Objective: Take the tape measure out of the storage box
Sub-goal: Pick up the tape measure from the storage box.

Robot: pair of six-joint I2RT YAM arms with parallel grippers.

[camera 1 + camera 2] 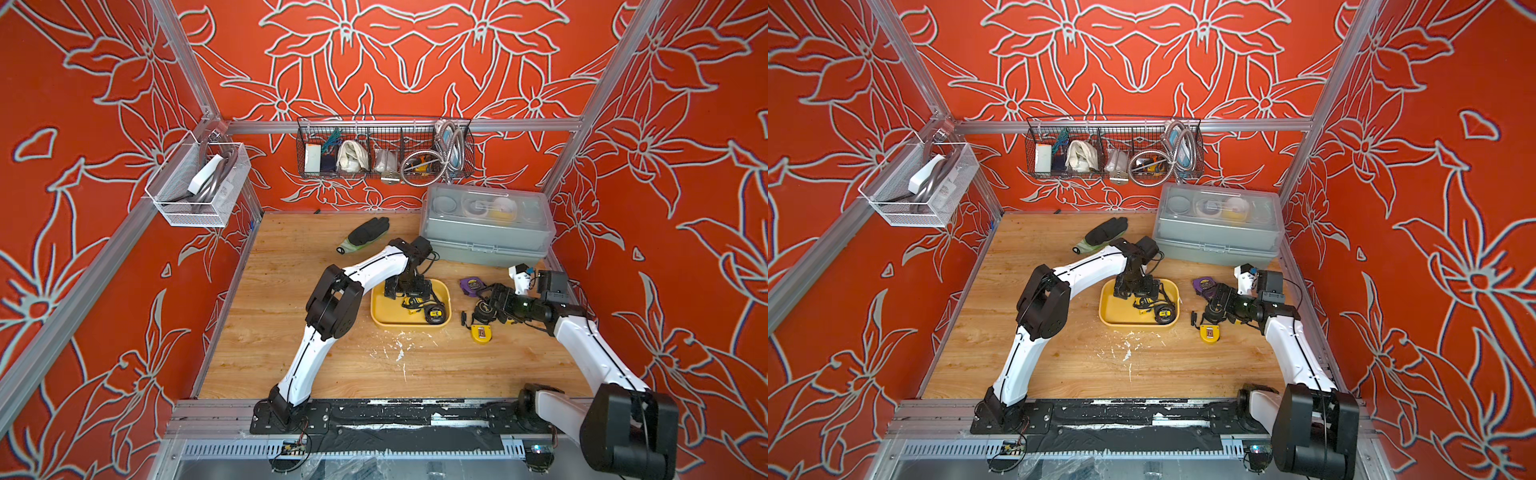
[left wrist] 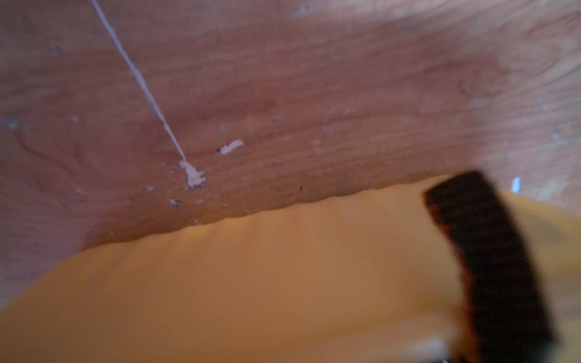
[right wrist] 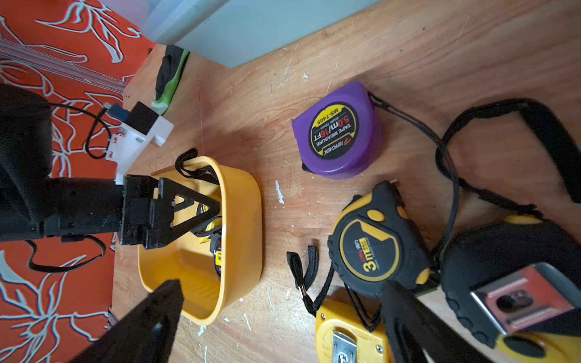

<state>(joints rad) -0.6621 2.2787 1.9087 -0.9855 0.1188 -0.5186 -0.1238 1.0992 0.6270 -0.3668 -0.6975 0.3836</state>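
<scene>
- Tape measure (image 1: 434, 313): it lies inside the yellow storage box (image 1: 384, 307), in the box's lower right corner in both top views. The box sits mid-frame on the wooden worktop (image 1: 291, 332). A yellow and black lump (image 1: 411, 302) sits just beside it under the arm; you cannot tell whether that is a second one.
- Your left end effector (image 1: 405, 295) is down inside the box with its fingers apart. The left wrist view shows neither finger, but they stand wide open, so nothing is gripped.
- Your right end effector (image 3: 283, 286) hangs wide apart and holds nothing. It is over the loose ones at the right of the frame, among them a purple one (image 3: 338, 132) and a black and yellow one (image 3: 374, 245).
- What could go wrong: a black strap (image 3: 188, 165) drapes over the box's rim. A finger that hooks it would probably drag or tip the box, which looks light and shallow.
- The target lies close to the wall, so a finger may land on the rim, or shove the case along instead of straddling it.
- Only the right wrist view shows how deep your left fingers sit in the box.
- Only the top views show the target's face and its corner.
- The left wrist view is blurred and does not show the target at all, so do not aim by it.
</scene>
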